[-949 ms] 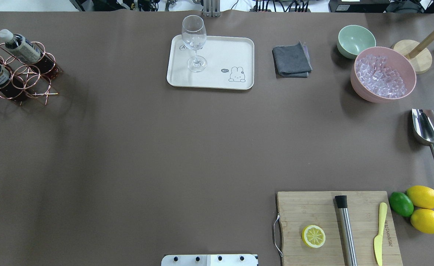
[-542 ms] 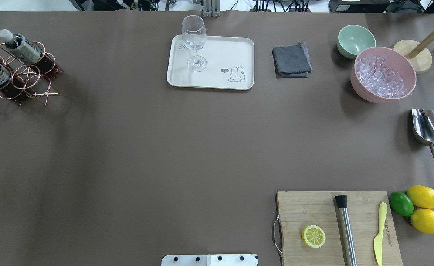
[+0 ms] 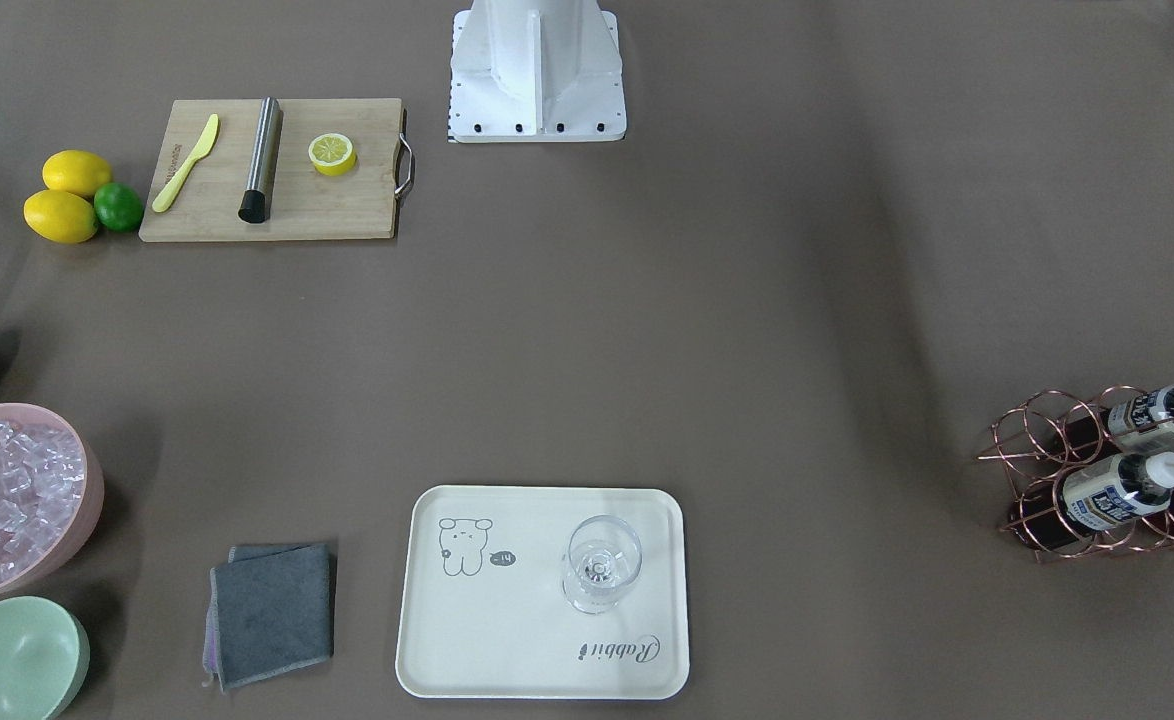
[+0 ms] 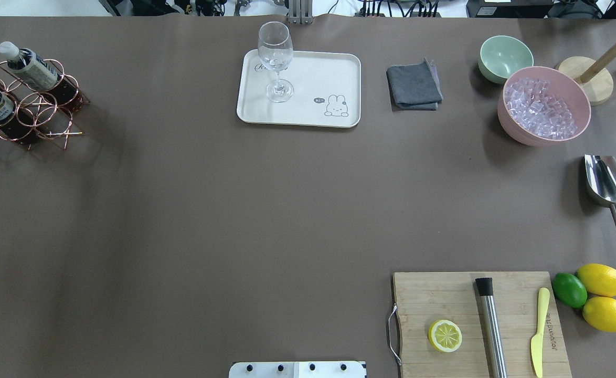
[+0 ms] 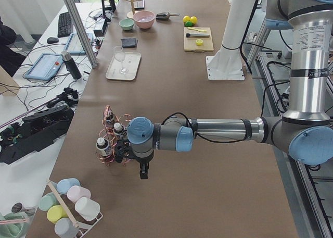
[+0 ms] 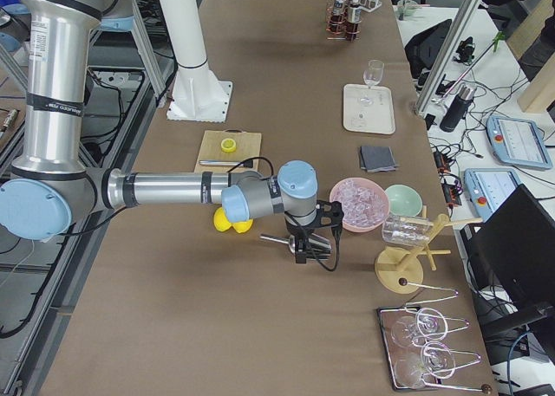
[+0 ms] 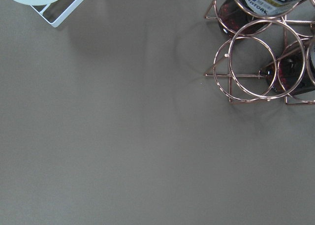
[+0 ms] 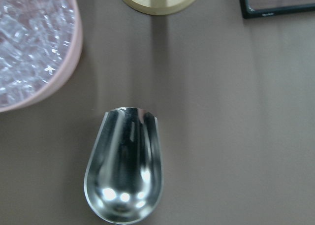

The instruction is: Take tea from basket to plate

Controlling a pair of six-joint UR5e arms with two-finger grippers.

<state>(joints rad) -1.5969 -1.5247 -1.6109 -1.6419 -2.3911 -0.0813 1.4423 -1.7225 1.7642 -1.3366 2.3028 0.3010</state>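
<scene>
1. Across the overhead pictures of the last second nothing on the table shifts. The tea lies in the basket as before and the plate carries only the stemmed glass. I judge the task is not yet begun: no bottle is lifted.
2. My left gripper hangs well up, just beside the basket at the table's left end. My left wrist camera looks onto bare brown table, with the copper rings in its upper right corner. My jaws show only in the side view, so I cannot tell whether they are parted or closed.
3. My right gripper hovers over the steel scoop beside the pink bowl of ice, well apart from the tea. There too I cannot tell how my jaws stand.
4. The bottles are small, clear plastic and round, with dark red-brown drink, a white ribbed cap and a glossy printed label. They lie tilted through the rings, caps uppermost.
5. The basket is thin rose-gold wire, open and likely light. I judge a careless pull could drag it along.
6. The plate is smooth, cream and rectangular, with a raised rim and rounded corners. It sits well apart from the basket, with bare room beside the glass.
</scene>
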